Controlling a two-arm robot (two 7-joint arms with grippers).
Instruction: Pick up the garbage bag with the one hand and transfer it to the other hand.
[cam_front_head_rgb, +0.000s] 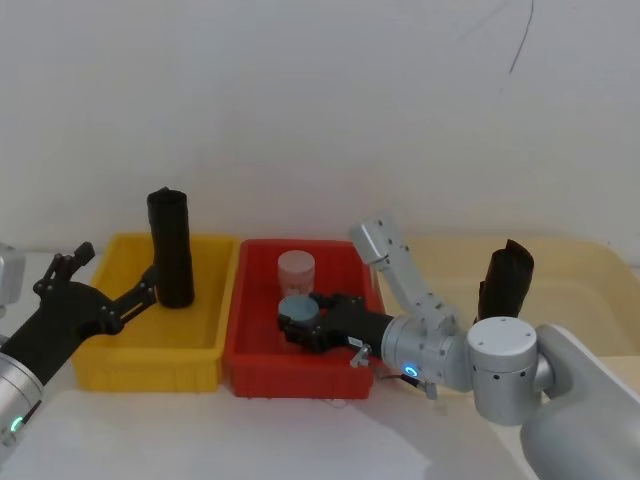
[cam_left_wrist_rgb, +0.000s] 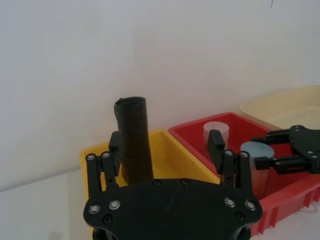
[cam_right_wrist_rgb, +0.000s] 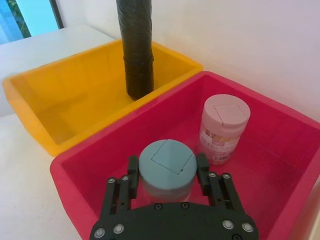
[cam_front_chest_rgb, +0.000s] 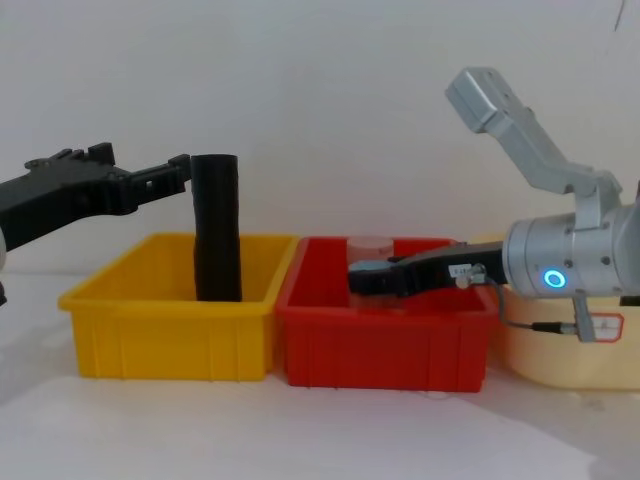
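The garbage bag (cam_front_head_rgb: 171, 247) stands ungrasped at the yellow bin's (cam_front_head_rgb: 105, 359) back edge, approached by the spread left hand (cam_front_head_rgb: 118, 284); the right hand (cam_front_head_rgb: 301, 328) is closing on a blue-lidded jar (cam_front_head_rgb: 297, 311), so the transfer is not begun.

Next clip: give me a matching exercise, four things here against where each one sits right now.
Things:
1. garbage bag
2. blue-lidded jar
3. pink-lidded jar
4. second black roll

Places:
A. in the cream bin
B. standing free in the red bin
C. upright in the yellow bin
D. between the right tool's fingers

Pairs: 1-C, 2-D, 3-B, 4-A
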